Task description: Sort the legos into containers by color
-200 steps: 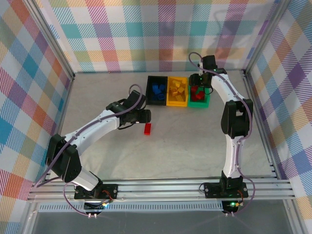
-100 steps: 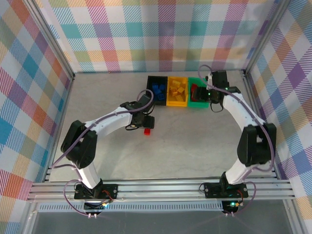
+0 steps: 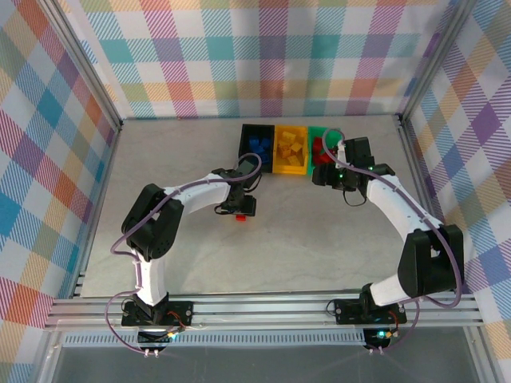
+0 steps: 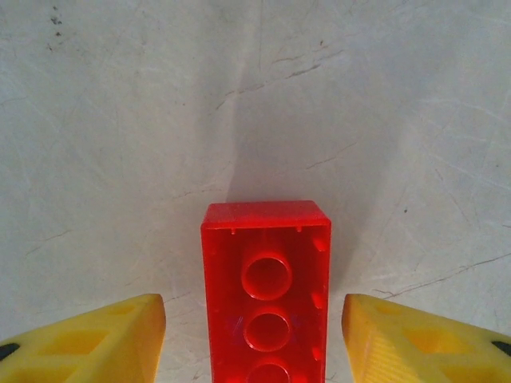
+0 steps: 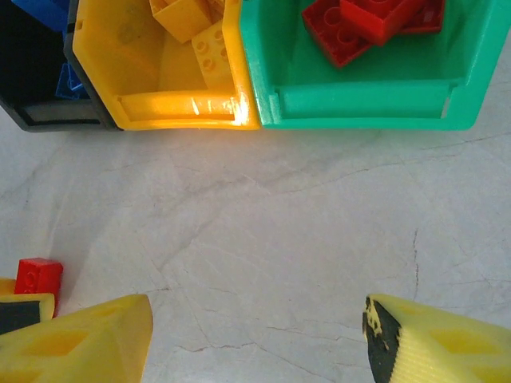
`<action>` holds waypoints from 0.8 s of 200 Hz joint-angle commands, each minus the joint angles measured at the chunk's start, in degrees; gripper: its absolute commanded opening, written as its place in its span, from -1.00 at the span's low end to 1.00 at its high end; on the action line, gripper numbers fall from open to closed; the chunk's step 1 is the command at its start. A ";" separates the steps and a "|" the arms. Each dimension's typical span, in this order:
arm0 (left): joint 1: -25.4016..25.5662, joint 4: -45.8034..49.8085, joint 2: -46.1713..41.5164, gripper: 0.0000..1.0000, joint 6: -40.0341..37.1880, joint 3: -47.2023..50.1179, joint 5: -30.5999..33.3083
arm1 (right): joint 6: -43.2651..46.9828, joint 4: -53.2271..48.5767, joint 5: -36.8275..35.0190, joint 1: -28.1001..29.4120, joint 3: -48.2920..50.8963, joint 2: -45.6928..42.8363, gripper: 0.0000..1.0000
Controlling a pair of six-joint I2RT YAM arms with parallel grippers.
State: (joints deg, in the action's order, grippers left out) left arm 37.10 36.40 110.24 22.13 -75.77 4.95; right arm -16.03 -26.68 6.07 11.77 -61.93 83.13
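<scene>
One red lego lies upside down on the table, hollow side up, between the yellow fingers of my left gripper. A gap shows on each side, so that gripper is open around it. From above, the left gripper covers most of this brick. The black container holds blue legos, the yellow container yellow legos, and the green container red legos. My right gripper hovers open and empty over bare table just in front of the green container.
The three bins stand side by side at the back of the table, their front walls toward the arms. The right wrist view also catches the red brick at its lower left. Metal frame rails run along the table's near edge.
My left gripper has come straight down around the red brick. My right gripper has drawn back from above the green bin to the table in front of it.
</scene>
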 commanded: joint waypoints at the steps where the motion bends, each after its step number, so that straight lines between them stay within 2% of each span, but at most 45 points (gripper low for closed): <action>1: 0.56 0.59 1.15 0.13 -0.87 -1.75 -0.57 | -0.12 -0.40 -0.24 0.13 0.63 -1.75 0.41; 25: 0.60 0.83 1.46 0.01 -1.04 -1.86 -0.14 | -0.31 -0.33 -0.70 0.13 0.97 -2.42 0.41; 62: 0.60 1.30 2.26 -0.04 -1.41 -2.19 0.36 | -0.33 -0.67 -0.03 0.27 0.98 -3.10 0.41; 80: 0.60 1.39 2.35 -0.17 -1.48 -2.19 0.43 | -0.23 -0.89 -0.44 0.35 1.19 -3.83 0.41; 96: 0.60 1.80 2.35 -0.46 -1.66 -2.50 0.25 | -0.31 -1.01 -0.44 0.34 1.46 -4.59 0.41; 110: 0.67 2.27 2.29 -0.61 -1.83 -2.97 0.20 | -0.26 -1.11 -0.57 0.40 1.69 -5.04 0.41; 160: 1.55 4.61 0.15 -0.74 -2.48 -5.58 1.15 | -1.35 -0.77 -1.14 0.40 3.24 -7.55 0.41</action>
State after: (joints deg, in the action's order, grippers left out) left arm 37.50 37.78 112.12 20.49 -78.37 5.19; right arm -16.12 -27.33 5.19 11.88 -59.79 78.26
